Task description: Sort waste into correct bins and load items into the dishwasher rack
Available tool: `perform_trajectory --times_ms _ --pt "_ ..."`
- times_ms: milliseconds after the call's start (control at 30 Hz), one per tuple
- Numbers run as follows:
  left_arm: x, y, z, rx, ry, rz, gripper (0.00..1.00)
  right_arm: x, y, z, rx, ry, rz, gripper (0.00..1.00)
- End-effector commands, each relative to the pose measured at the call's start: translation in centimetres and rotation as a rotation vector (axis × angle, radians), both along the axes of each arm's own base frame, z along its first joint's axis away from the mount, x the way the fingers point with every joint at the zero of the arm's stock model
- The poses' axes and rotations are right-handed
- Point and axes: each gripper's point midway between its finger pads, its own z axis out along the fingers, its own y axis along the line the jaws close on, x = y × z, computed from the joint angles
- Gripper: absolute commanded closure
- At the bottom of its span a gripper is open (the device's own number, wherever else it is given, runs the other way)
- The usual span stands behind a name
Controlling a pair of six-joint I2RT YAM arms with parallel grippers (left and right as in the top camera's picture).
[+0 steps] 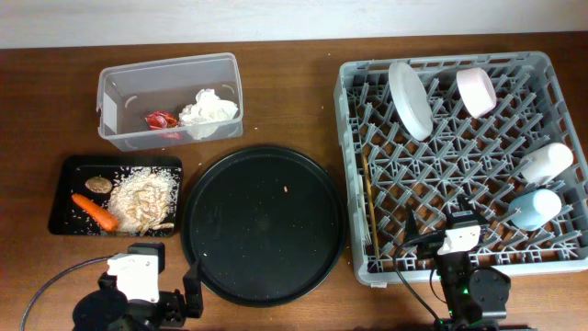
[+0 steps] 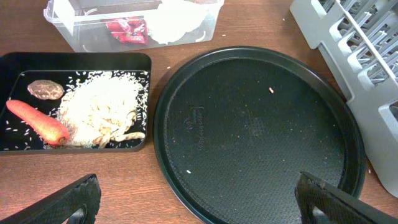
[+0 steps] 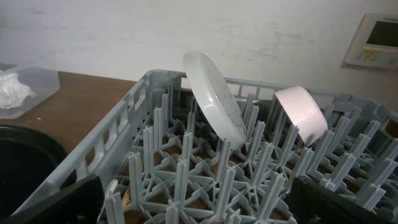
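- Overhead view: a clear rectangular plastic tub (image 1: 119, 78) stands at the far left of the brown wooden table (image 1: 294, 101). In it are a crumpled white paper napkin (image 1: 209, 110) and, just beside that, a small red wrapper (image 1: 162, 120).
- Nearer, a shallow black rectangular tray (image 1: 69, 198) carries a heap of beige crumbly food scraps (image 1: 145, 200), with loose grains scattered around it. An orange carrot piece (image 1: 95, 211) lies slantwise to the left of the heap, and a small brown lump (image 1: 99, 185) sits above the carrot.
- A big round black tray (image 1: 266, 225) lies between that tray and the large square grey plastic dishwasher rack (image 1: 459, 156).
- In the rack, a pale round plate (image 1: 410, 99) leans on edge among the far pegs, and a cream-pink bowl (image 1: 477, 91) is tilted to its right.
- A white cup (image 1: 547, 163) and a light blue cup (image 1: 535, 209) lie on their sides at the right. Thin wooden chopsticks (image 1: 369, 207) run along the left wall.
- Left wrist view: the left gripper (image 2: 198, 186) hangs above the round tray's near rim, its fingers (image 2: 68, 202) spread wide with nothing between them. The scraps, carrot (image 2: 37, 121) and lump (image 2: 45, 89) show in the shallow tray.
- Right wrist view: the right gripper (image 3: 196, 186) is over the rack's pegs, its fingers (image 3: 342, 202) wide apart and holding nothing. The plate (image 3: 214, 102) and bowl (image 3: 301, 115) lean ahead of it.
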Motion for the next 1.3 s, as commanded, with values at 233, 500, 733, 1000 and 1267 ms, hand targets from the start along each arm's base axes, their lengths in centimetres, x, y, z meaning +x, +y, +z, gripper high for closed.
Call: perform_trajectory --times_ms 233,500,733,1000,1267 --pt "8.3 2.5 -4.3 0.005 -0.480 0.136 0.01 0.0 0.1 -0.2 0.008 0.000 0.004 0.02" --pt "10.0 1.0 -6.5 0.103 -0.583 -0.002 0.01 0.0 0.1 -0.2 0.008 0.000 0.004 0.02" --pt "10.0 1.0 -6.5 0.103 -0.583 -0.002 0.01 0.0 0.1 -0.2 0.008 0.000 0.004 0.02" --pt "10.0 1.0 -6.5 0.103 -0.583 -0.002 0.01 0.0 0.1 -0.2 0.008 0.000 0.004 0.02" --pt "10.0 1.0 -6.5 0.103 -0.583 -0.002 0.01 0.0 0.1 -0.2 0.008 0.000 0.004 0.02"
